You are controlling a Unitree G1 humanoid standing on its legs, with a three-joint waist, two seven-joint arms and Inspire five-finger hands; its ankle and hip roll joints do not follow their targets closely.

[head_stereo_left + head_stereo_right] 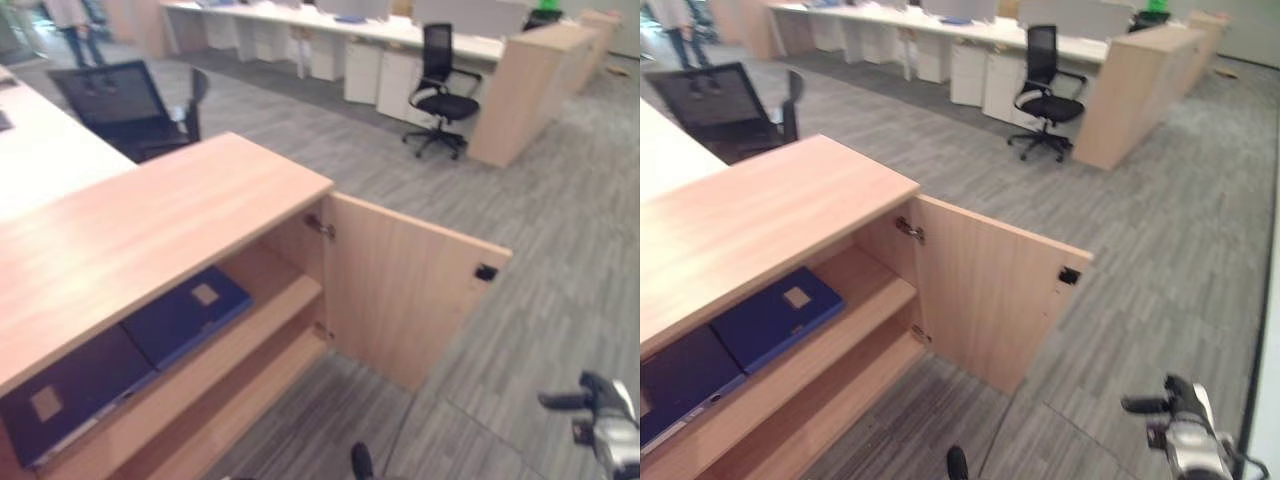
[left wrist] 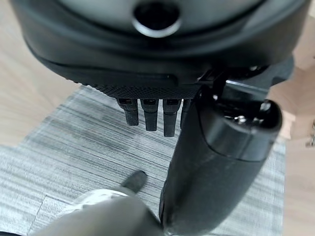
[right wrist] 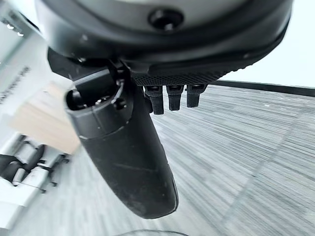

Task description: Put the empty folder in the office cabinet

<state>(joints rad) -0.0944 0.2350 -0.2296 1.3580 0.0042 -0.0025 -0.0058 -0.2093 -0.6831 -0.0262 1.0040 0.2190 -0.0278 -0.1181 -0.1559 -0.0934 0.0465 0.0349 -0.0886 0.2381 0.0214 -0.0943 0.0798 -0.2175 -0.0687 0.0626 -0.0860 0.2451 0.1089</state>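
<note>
Blue folders [image 1: 186, 313] flat on cabinet [image 1: 150, 215] upper shelf | door [image 1: 405, 290] open | left hand [image 2: 162, 64], right hand [image 3: 157, 59] beside cabinet: fingers [image 2: 150, 115] straight, holding nothing

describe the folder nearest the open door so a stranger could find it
Start at the wooden cabinet with its door swung open. On its upper shelf lie two dark blue folders flat, side by side. The one meant is the right folder, nearer the door hinge; the left folder lies farther from the door.
</note>
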